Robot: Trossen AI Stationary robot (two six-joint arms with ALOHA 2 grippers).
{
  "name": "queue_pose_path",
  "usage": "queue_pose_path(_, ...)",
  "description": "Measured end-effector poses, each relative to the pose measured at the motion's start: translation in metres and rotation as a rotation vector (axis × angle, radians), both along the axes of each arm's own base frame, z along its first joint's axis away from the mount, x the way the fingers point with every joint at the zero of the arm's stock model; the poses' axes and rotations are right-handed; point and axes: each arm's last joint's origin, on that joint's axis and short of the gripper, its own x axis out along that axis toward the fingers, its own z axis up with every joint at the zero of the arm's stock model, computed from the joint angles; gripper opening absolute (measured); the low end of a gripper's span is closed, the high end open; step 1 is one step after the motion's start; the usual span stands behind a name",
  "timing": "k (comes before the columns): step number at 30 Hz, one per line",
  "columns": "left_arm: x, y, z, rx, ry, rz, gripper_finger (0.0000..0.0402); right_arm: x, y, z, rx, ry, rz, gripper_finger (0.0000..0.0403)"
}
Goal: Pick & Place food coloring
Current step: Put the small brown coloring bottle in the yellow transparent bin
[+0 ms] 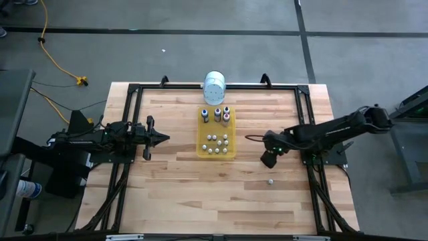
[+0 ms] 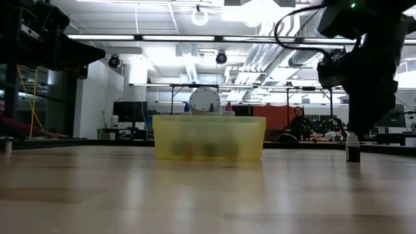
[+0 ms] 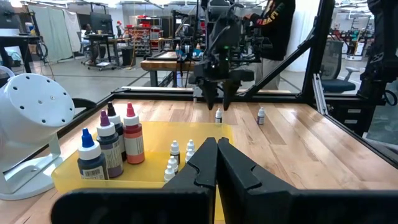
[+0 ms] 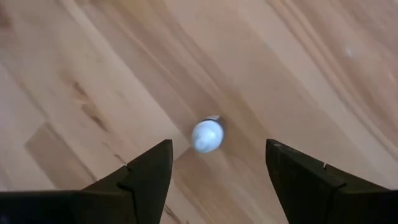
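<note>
Room: we see an open workshop behind the table, with desks, screens and ceiling lights; a person in a dark top (image 3: 273, 25) stands beyond the far rail.
Table: pale wooden top (image 1: 174, 187) inside a black frame.
Tray: yellow tray (image 1: 202, 148) near the table's middle, with the white cylindrical container (image 1: 215, 87) at its 12 o'clock.
Food coloring: we count four taller bottles (image 1: 217, 114) at the tray's far end and a cluster of tiny white-capped bottles (image 1: 218, 142) at its near end.
Loose bottles: one small bottle (image 4: 207, 135) stands on bare wood at the tray's 3 o'clock; another (image 1: 270, 180) lies toward 4 o'clock, possibly upright, too small to tell.
Right gripper: right gripper (image 4: 214, 163) hangs over the first loose bottle, fingers spread wide, apart from it.
Left gripper: left gripper (image 3: 216, 149) waits at the tray's 9 o'clock, fingers pressed together, empty.
</note>
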Motion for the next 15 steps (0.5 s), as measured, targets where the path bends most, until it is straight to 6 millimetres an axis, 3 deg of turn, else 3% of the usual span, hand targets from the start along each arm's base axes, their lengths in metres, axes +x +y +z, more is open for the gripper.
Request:
queue_pose_path(10,0.0,0.0,0.0,0.0,0.0,0.0,0.0,0.025,-0.009,0.011,0.006,0.127,-0.025,0.0246)
queue_pose_path(15,0.0,0.0,0.0,0.0,0.0,0.0,0.0,0.038,-0.007,0.005,0.046,0.259,0.014,0.0246)
